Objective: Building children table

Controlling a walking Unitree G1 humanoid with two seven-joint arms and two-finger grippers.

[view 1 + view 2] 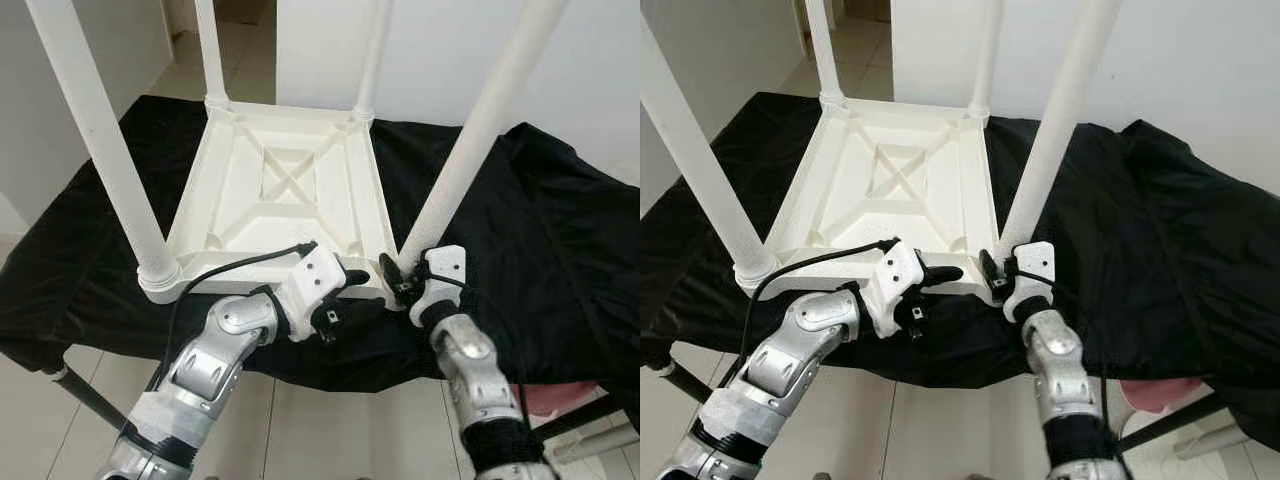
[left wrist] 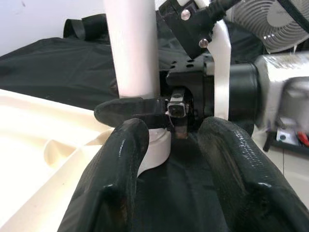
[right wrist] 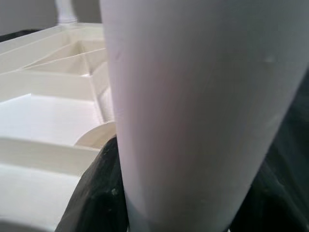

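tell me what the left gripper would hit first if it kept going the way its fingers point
Most likely the right gripper, clamped around the near right table leg at its base. The left gripper points along the tabletop edge straight at it; depth is unclear, so the leg could come first.

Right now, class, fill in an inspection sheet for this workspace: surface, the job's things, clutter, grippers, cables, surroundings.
Surface: black cloth draped over a bench, wrinkled on the robot's right.
Job's things: white table top lies upside down on the cloth; four white legs stand up from its corners, including the near right leg and the near left leg.
Clutter: nothing seen on the cloth.
Grippers: right gripper is closed around the base of the near right leg; left gripper is open, at the table top's near edge beside that corner.
Cables: black cable runs along the left arm.
Surroundings: white walls, tiled floor, a fan.
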